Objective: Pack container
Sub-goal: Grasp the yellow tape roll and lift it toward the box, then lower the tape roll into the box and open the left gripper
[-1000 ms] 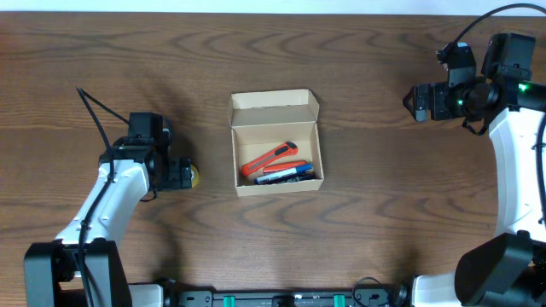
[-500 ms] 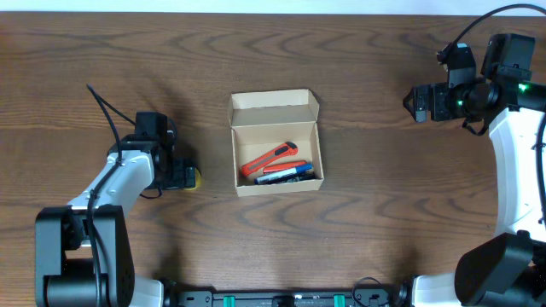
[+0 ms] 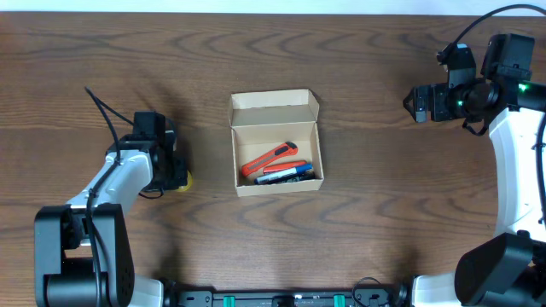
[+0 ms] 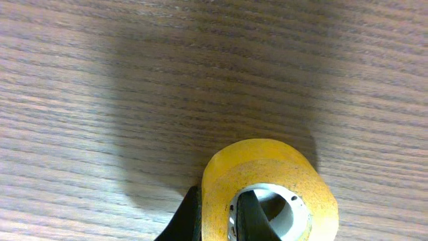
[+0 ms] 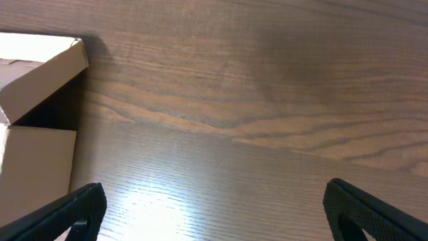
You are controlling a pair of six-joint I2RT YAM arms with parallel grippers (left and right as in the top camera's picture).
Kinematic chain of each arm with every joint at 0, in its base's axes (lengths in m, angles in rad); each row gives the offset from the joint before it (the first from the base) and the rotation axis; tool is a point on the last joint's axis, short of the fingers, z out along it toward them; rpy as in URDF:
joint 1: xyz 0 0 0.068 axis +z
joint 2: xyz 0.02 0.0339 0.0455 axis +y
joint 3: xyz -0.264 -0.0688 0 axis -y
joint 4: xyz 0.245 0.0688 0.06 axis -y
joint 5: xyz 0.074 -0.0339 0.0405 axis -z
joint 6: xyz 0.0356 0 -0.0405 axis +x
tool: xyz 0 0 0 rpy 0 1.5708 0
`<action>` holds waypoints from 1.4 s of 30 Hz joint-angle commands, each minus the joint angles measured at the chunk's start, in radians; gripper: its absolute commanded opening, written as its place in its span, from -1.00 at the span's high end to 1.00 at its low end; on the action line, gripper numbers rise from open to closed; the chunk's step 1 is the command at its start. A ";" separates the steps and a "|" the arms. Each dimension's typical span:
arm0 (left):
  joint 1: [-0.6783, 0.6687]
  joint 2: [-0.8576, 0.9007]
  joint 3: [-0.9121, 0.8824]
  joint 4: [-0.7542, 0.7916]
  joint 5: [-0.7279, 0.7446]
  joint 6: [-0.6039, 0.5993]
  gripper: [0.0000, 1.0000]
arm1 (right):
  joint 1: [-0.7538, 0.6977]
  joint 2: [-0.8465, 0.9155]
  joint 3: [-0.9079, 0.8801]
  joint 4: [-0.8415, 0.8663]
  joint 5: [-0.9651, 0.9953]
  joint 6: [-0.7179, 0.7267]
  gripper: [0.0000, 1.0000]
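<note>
The container (image 3: 275, 143), a tan cardboard box with its flap lid open toward the back, sits mid-table and holds an orange utility knife (image 3: 271, 159) and blue markers (image 3: 287, 173). Left of it, a yellow tape roll (image 3: 184, 179) lies on the table. My left gripper (image 3: 174, 176) is shut on the tape roll (image 4: 267, 181). One finger is inside its white core and the other is against its outer wall. My right gripper (image 3: 415, 103) hovers open and empty at the far right. In the right wrist view, the container's corner (image 5: 37, 100) shows at the left.
Dark wood-grain table (image 3: 375, 222) all around. The left arm's black cable (image 3: 104, 115) arches up behind its wrist. The right arm's white link (image 3: 516, 170) runs down the right edge.
My left gripper's jaws have closed on the wall of the tape roll, and less of the roll shows beside the wrist from overhead. The right arm has not moved.
</note>
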 commanded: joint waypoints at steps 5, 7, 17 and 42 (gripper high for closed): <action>-0.008 -0.064 0.065 -0.103 0.117 -0.001 0.88 | -0.007 0.000 0.008 0.004 0.004 0.017 -0.99; -0.018 -0.106 0.121 -0.153 0.132 0.030 0.89 | -0.007 0.000 0.008 0.009 0.004 0.017 -0.99; -0.247 -0.193 0.514 -0.332 0.143 0.462 0.88 | -0.007 0.000 0.008 0.014 0.003 0.017 -0.99; -0.625 0.102 0.548 -0.181 0.105 1.070 0.88 | -0.007 0.000 0.008 0.014 0.004 0.017 -0.98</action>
